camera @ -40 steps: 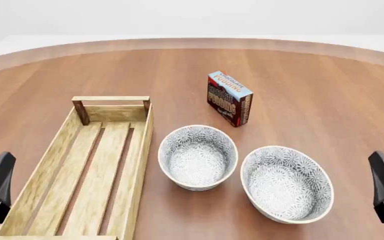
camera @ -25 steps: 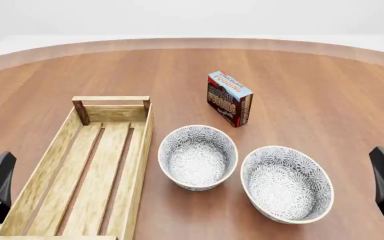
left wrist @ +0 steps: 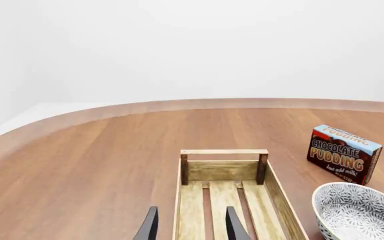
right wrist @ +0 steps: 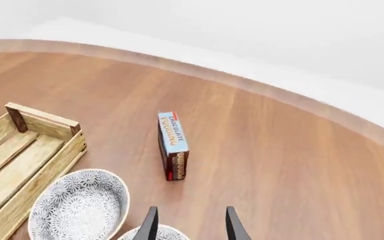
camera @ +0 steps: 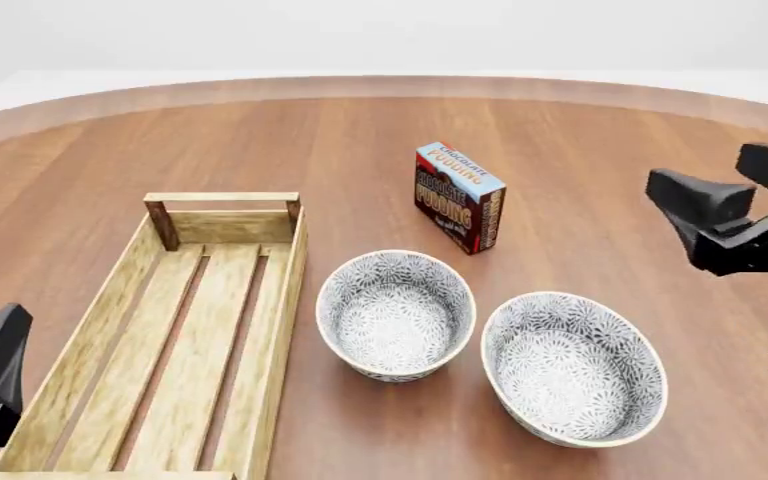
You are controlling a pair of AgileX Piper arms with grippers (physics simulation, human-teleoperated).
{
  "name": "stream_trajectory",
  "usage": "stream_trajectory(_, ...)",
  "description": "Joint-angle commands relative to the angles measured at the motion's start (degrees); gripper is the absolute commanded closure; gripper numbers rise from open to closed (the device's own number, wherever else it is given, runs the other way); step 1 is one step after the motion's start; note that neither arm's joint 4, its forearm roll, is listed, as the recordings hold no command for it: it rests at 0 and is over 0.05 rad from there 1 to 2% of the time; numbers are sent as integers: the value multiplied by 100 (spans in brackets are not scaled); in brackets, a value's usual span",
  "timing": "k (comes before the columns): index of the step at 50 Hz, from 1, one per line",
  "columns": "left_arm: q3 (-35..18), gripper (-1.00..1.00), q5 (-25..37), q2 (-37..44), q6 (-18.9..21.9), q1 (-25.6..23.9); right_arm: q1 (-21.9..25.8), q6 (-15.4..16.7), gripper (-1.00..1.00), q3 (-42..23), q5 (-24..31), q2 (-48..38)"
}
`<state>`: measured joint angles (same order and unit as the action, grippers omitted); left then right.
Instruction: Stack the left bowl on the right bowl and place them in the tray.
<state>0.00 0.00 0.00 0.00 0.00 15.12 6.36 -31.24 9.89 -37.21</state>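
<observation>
Brown wood worktop (camera: 598, 160) curves away under a pale wall. On its left lies the tray (camera: 115, 350), long and slatted, nothing inside. Just beside its right wall sits the left bowl (camera: 395, 314), and near that, slightly closer to the arms, the right bowl (camera: 574, 367); both stand upright and apart. A chocolate pudding box (camera: 459, 197) stands behind them. The right end effector (camera: 735, 195) hangs raised at the right, beyond the right bowl, fingers spread and holding nothing. The left end effector (left wrist: 190, 228) sits low over the tray's near end, fingers parted, grasping nothing.
</observation>
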Motion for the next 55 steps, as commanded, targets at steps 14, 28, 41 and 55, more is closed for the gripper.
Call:
stream_trajectory(14,0,-100,0,0,0,0,1387,762,-100,-2694,1540,-3524)
stream_trajectory(28,0,-100,0,0,0,0,1580,522,-100,-3727,2138,-4774)
stream_trajectory(41,0,-100,0,0,0,0,1452,601,-100,-4242,2455,-5456)
stream_trajectory(55,0,-100,0,0,0,0,1555,445,-100,-4191,2267,-5936)
